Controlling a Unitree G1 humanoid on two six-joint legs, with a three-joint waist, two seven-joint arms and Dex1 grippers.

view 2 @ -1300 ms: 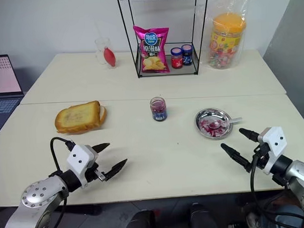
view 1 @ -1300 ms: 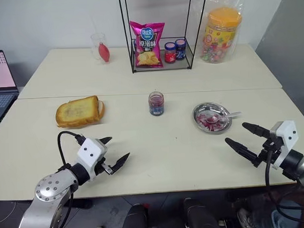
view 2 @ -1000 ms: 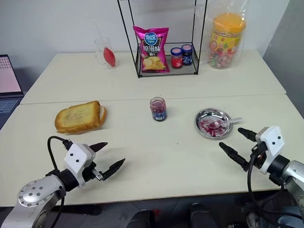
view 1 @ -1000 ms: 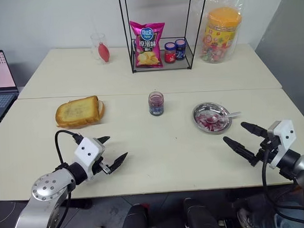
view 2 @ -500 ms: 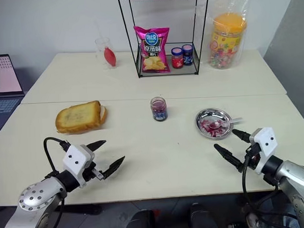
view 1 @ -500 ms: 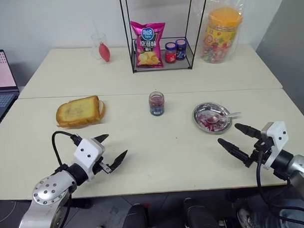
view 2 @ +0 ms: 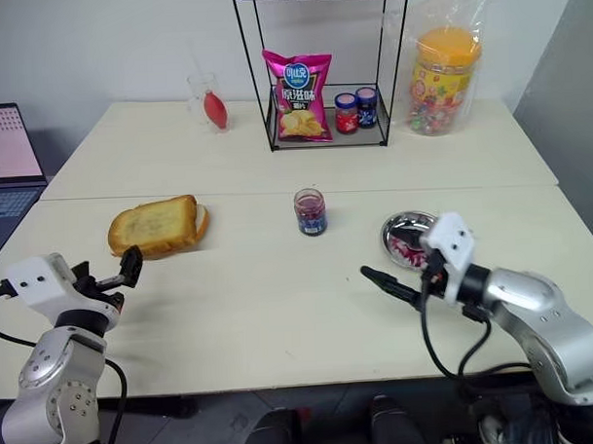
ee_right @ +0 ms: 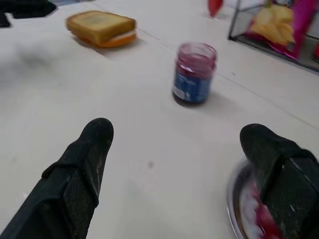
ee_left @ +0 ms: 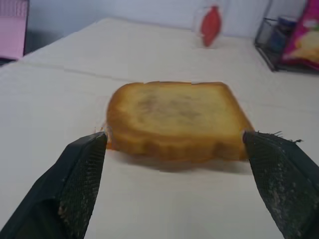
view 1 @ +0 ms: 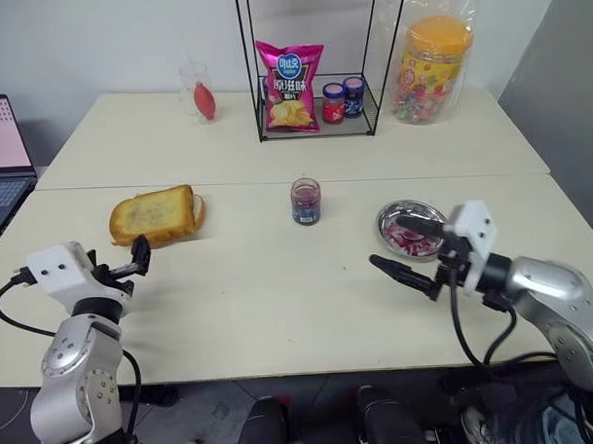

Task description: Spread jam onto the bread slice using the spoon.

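- Left gripper [ee_left: 174, 189]: jaws wide, empty, level with the thick golden-yellow toasted bread slice [view 1: 153, 215]; risk of nudging it.
- Right gripper [view 1: 407, 247]: wide, empty, over the round steel dish [view 1: 398, 215], hiding the small silver spoon.
- Lidless glass jam jar [view 1: 305, 200] mid-table; a careless sweep could topple it.

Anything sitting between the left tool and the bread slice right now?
Nothing visible. The left tool stands open and faces the bread slice across bare table, its fingers spread about as wide as the slice. The jam stands well off to the side.
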